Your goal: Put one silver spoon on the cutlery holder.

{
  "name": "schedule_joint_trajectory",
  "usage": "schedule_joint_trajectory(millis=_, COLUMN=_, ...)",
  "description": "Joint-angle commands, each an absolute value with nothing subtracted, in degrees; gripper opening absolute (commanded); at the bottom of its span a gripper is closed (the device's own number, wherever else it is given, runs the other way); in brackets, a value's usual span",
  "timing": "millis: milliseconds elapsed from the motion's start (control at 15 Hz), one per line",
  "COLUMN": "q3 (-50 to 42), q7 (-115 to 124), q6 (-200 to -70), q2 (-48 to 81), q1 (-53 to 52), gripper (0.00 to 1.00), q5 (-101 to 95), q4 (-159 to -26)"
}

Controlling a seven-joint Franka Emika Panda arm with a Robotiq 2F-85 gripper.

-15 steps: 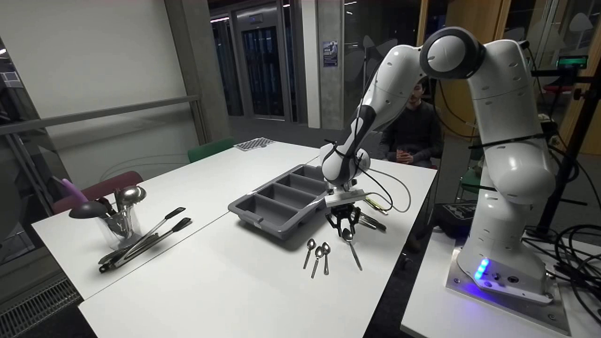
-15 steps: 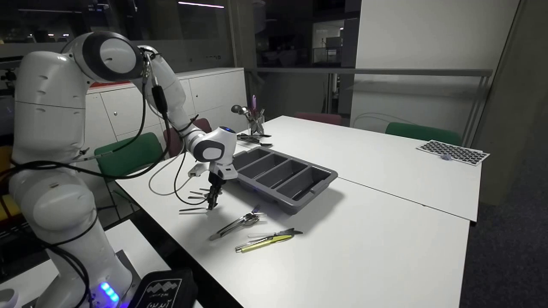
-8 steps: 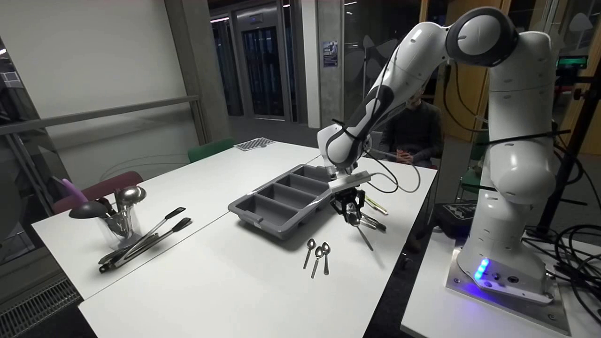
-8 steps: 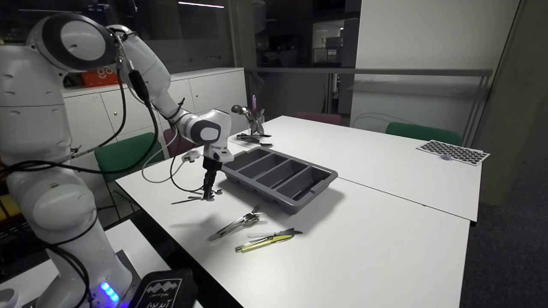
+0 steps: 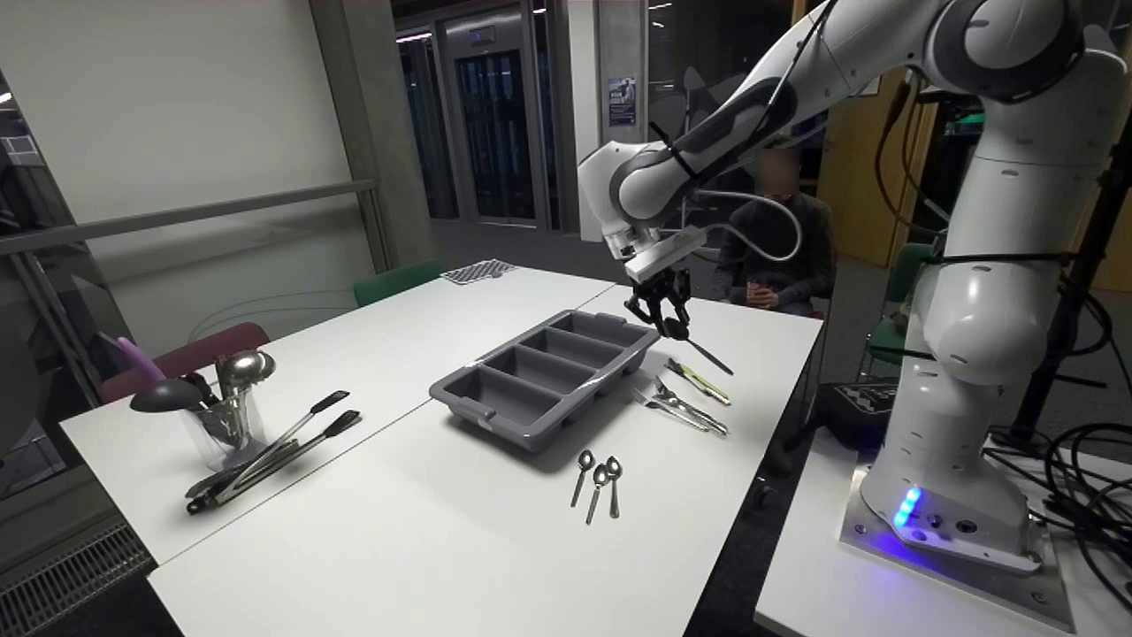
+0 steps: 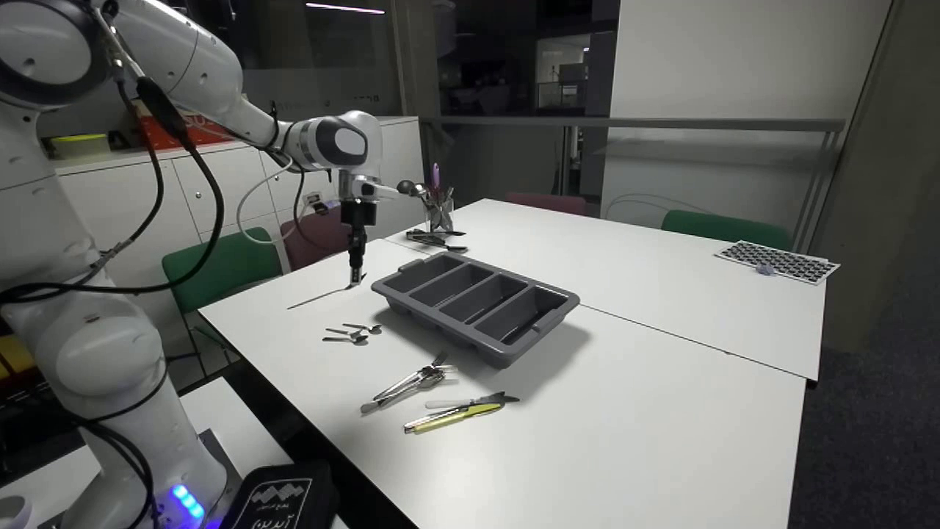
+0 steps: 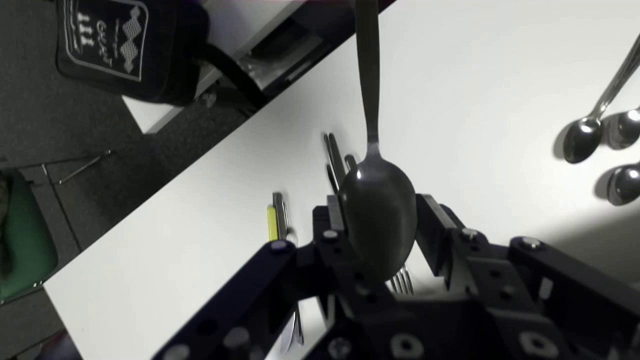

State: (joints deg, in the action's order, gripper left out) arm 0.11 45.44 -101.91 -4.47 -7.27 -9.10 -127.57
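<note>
Dark grey, shallow rectangular cutlery holder [image 6: 467, 291]: one, with four long compartments [image 6: 523, 316]. Large, long-handled silver metal spoon [image 7: 375, 180]: one. Small silver metal spoons [image 5: 601, 476]: three. Silver metal forks [image 5: 670, 413] in the overlapping pile: at least two, exact number unclear. Utensil with yellow-green handle [image 6: 453, 418]: one. Clear upright utensil jar [image 5: 205, 433]: one; its contents too crowded to count, one purple handle [image 5: 137, 356] among them. Black two-fingered gripper [image 7: 381, 215]: one. White jointed robot arm [image 5: 973, 327]: one. Green chairs [image 6: 727, 228] in an exterior view: two; dark red chairs [image 6: 547, 203] there: two. Seated person in dark clothing [image 5: 778, 239]: one. Small dark blue poster [image 5: 622, 102] on the grey pillar [image 5: 623, 177]: one.
</note>
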Motion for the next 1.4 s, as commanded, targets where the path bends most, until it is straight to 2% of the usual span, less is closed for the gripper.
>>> schedule_joint_trajectory(millis=0, q3=2.78, q7=42.82, q6=-102.07, q2=-4.86, q1=-5.90, gripper=0.16, q5=-16.17, q4=-123.32)
schedule_joint_trajectory(millis=733, q3=3.78, q7=26.02, q6=-127.38, q2=-2.16, q1=-5.99, gripper=0.16, q5=-20.16, q4=-122.76)
schedule_joint_trajectory(millis=1333, q3=3.35, q7=14.24, q6=-135.04, q2=1.54, q1=-5.89, gripper=0.16, q5=-14.44, q4=-123.01)
